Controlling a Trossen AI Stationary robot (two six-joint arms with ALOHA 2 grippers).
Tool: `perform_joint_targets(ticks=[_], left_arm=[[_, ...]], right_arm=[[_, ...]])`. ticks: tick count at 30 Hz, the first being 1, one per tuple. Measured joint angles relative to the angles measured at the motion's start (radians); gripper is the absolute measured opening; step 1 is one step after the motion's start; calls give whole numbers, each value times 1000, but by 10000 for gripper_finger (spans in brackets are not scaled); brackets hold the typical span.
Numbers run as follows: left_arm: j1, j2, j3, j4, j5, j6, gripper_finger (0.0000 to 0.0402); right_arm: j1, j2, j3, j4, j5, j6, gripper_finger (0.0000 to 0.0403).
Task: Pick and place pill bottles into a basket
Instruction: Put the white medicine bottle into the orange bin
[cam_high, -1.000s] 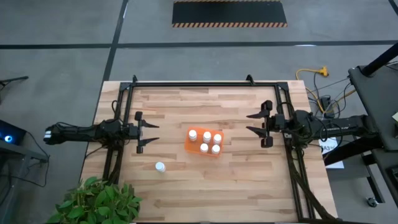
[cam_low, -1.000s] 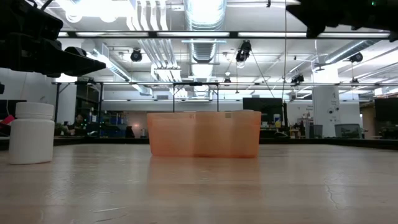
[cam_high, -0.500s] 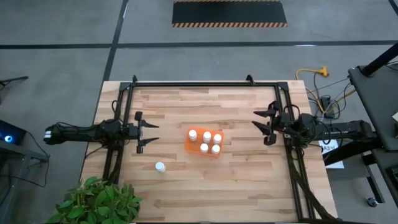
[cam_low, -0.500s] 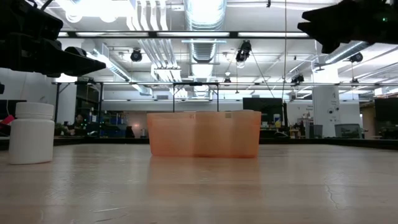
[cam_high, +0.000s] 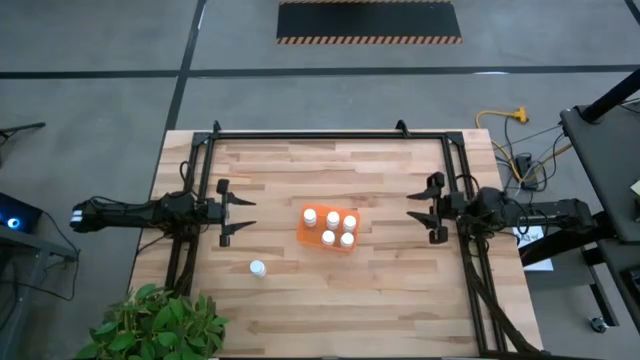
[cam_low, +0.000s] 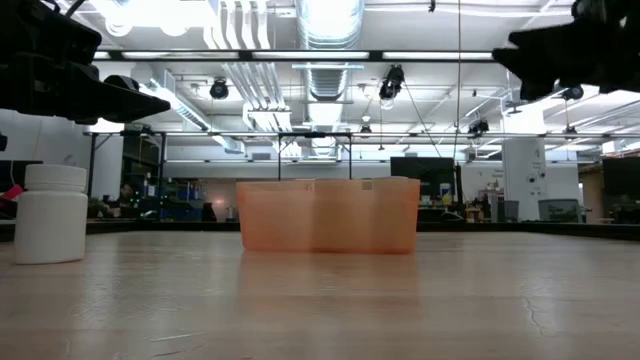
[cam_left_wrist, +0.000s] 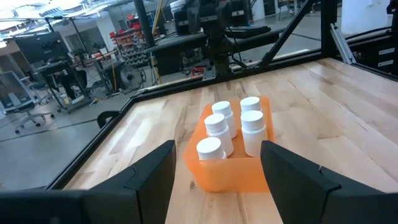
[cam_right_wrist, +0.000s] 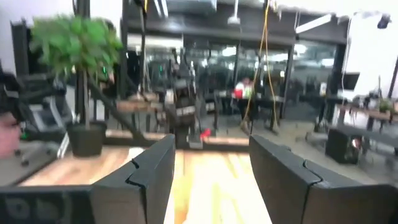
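The orange basket (cam_high: 328, 230) sits near the middle of the wooden table (cam_high: 320, 300) with five pill bottles (cam_left_wrist: 229, 127) standing upright inside it (white caps up). One more bottle (cam_high: 258, 268) stands alone on the table, apart from the basket on the left arm's side and toward the near edge. The left end effector (cam_high: 240, 212) hovers beside the basket with its fingers spread apart, holding nothing. The right end effector (cam_high: 428, 208) sits at the table's right edge, fingers also apart and empty.
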Motion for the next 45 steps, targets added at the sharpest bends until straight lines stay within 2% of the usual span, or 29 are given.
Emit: perform_joint_targets(ticks=[4, 14, 24, 32, 35, 42, 45], left_arm=[[0, -1, 0, 0, 0, 0, 218], [0, -2, 0, 14, 0, 0, 218], [0, -1, 0, 167, 1, -3, 218], [0, -2, 0, 175, 3, -63, 218], [0, 0, 0, 229, 3, -121, 218], [0, -2, 0, 322, 3, -387, 218], [0, 2, 0, 323, 1, -404, 218]], right_arm=[[0, 3, 0, -79, 9, -9, 194], [0, 3, 0, -329, 183, -22, 194], [0, 3, 1, -335, 182, -27, 194], [0, 3, 1, -336, 183, -27, 194], [0, 3, 1, -336, 182, -26, 194], [0, 3, 1, -336, 182, -24, 194], [0, 3, 2, -336, 182, -25, 194]])
